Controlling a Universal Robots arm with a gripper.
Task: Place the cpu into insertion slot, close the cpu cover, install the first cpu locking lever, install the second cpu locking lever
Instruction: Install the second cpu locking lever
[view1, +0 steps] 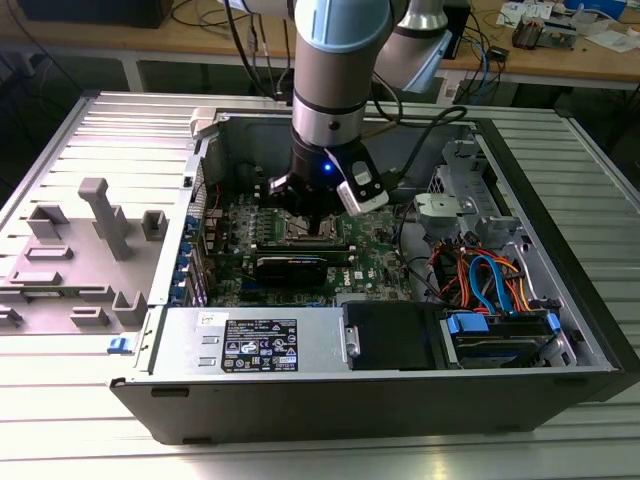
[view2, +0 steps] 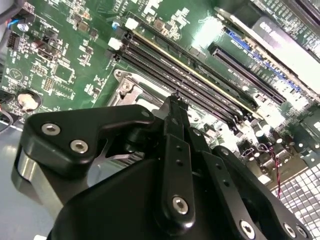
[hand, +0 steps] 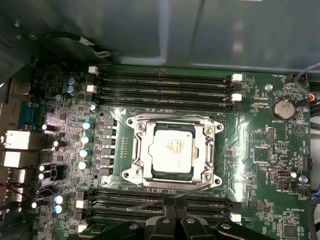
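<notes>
In the first wrist view the cpu (hand: 171, 150), a pale silver square, lies flat in the insertion slot (hand: 131, 175). The cpu cover (hand: 141, 150) lies down around it as a silvery frame. A thin wire locking lever (hand: 195, 189) runs slanted along one side of the socket, lifted off it at one end. My gripper (hand: 173, 212) is shut, its black tips right at that lever's middle. In the second wrist view my gripper (view2: 174, 100) comes to a point just beside the socket's metal rim (view2: 131, 82). In the exterior view my gripper (view1: 306, 215) hangs low over the socket inside the open computer case.
Long black memory slots (hand: 160, 87) flank the socket on two sides. A black expansion card (view1: 290, 268) lies just in front of the socket, with the power supply (view1: 260, 342) nearer still. Coloured cables (view1: 490, 280) fill the case's right. A grey fixture plate (view1: 80, 250) sits on the exterior view's left.
</notes>
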